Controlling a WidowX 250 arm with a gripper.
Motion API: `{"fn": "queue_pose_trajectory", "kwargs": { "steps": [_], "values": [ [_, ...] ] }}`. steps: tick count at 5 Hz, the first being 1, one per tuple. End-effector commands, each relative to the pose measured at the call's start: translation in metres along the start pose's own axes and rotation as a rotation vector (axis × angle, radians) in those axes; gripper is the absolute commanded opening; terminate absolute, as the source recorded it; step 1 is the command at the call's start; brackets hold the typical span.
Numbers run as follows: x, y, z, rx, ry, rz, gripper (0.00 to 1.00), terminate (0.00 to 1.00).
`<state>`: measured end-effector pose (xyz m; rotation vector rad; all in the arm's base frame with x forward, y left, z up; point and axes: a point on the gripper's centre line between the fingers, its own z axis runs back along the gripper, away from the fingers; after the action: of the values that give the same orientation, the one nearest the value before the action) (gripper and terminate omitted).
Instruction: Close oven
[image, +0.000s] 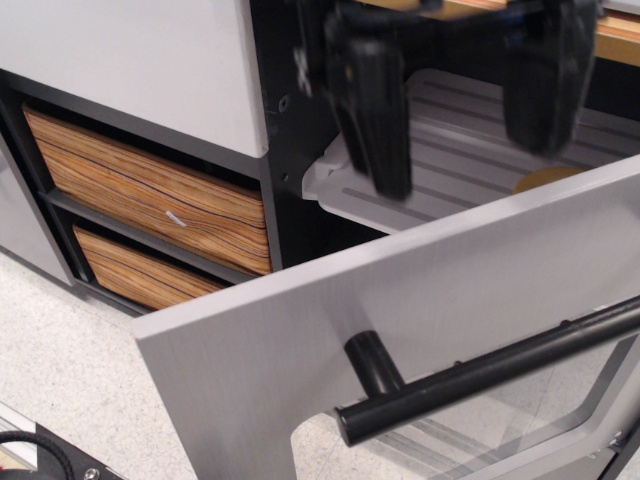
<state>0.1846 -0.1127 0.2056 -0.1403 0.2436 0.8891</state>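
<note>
Not yet closed: oven (300, 130) door (300, 340) hanging well open, swung down and out below the pincer (465, 120), nothing pushed so far. Pincer spread wide, two black fingers (375, 110) apart and empty, poised above the door's top edge and in front of the tray (450, 170); blurred, so contact with the door hard to rule out, though apparently none. Left to do: swinging the door up and shut. Door brushed silver-grey, flat, with a rounded glass window low down. Handle (480, 375) a thick matte black bar on a round post, below the pincer. Tray pale grey, ribbed, rounded at the corner. Wood-grain drawers (150, 195) off to the lower left.
</note>
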Motion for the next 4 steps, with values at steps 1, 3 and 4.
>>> {"fn": "queue_pose_trajectory", "kwargs": {
  "steps": [1, 3, 4],
  "values": [
    [-0.010, -0.002, -0.025, 0.002, -0.025, -0.048, 1.00, 0.00],
    [0.015, -0.006, -0.021, -0.037, -0.067, -0.003, 1.00, 0.00],
    [0.032, -0.007, -0.006, -0.080, -0.093, 0.016, 1.00, 0.00]
  ]
}}
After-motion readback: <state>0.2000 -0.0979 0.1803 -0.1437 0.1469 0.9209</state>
